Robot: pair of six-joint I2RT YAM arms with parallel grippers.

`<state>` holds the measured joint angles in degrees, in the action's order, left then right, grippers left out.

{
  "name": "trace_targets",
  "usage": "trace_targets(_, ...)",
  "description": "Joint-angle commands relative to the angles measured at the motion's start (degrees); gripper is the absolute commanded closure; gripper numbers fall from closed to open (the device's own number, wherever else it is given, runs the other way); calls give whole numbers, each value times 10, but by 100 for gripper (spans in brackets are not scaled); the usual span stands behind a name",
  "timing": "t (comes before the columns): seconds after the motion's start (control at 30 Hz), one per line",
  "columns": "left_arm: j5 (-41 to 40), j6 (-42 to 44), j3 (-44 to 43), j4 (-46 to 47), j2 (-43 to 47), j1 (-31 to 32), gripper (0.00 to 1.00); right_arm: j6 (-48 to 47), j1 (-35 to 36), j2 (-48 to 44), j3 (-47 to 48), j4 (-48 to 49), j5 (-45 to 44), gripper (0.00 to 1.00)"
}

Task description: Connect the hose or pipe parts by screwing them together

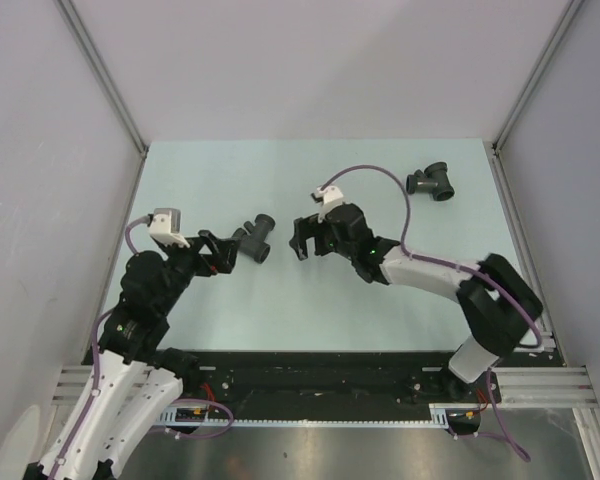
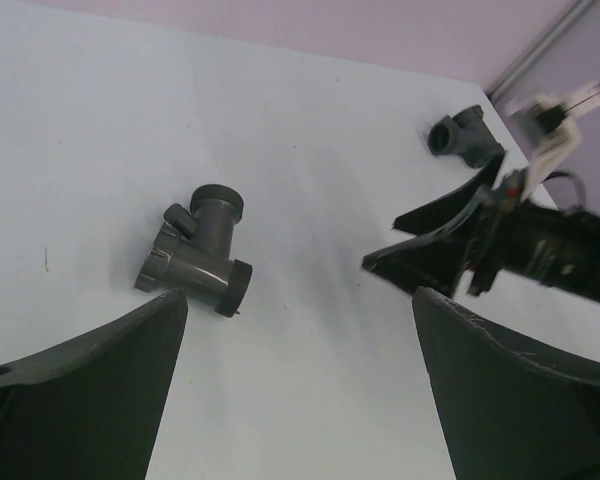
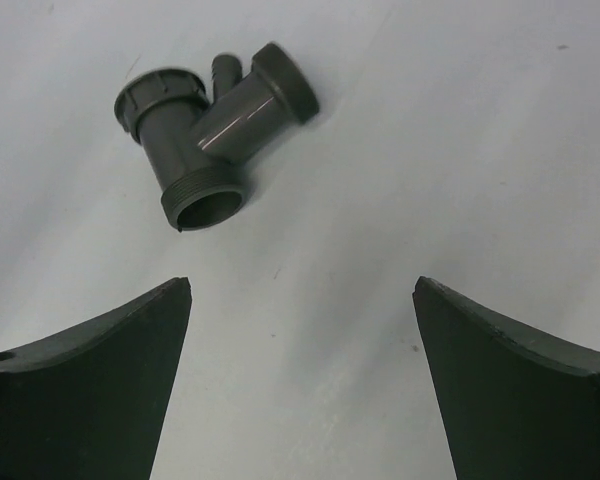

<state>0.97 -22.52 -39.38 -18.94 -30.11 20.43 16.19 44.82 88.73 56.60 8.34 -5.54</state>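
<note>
A dark grey branched pipe fitting (image 1: 255,238) lies on the pale mat between my two grippers. In the left wrist view this fitting (image 2: 195,255) sits just beyond my left fingertip. In the right wrist view the same fitting (image 3: 210,120) turns an open threaded port toward the camera. A second dark fitting (image 1: 432,181) lies alone at the far right, and the left wrist view catches this far fitting (image 2: 465,137) too. My left gripper (image 1: 218,253) (image 2: 300,300) is open and empty, just left of the near fitting. My right gripper (image 1: 296,240) (image 3: 302,285) is open and empty, just right of it.
Grey walls with metal corner posts (image 1: 105,75) enclose the mat on three sides. Purple cables (image 1: 380,175) loop above the right arm. A black rail (image 1: 320,375) runs along the near edge by the arm bases. My right gripper's fingers (image 2: 450,240) show in the left wrist view.
</note>
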Motion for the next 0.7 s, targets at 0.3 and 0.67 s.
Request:
trace_targets(0.3,-68,27,10,13,37,-4,0,-94,24,266,45,372,214,3)
trace_targets(0.67,-42,42,9,13,33,-5,0,-153,68,362,157,323,137,6)
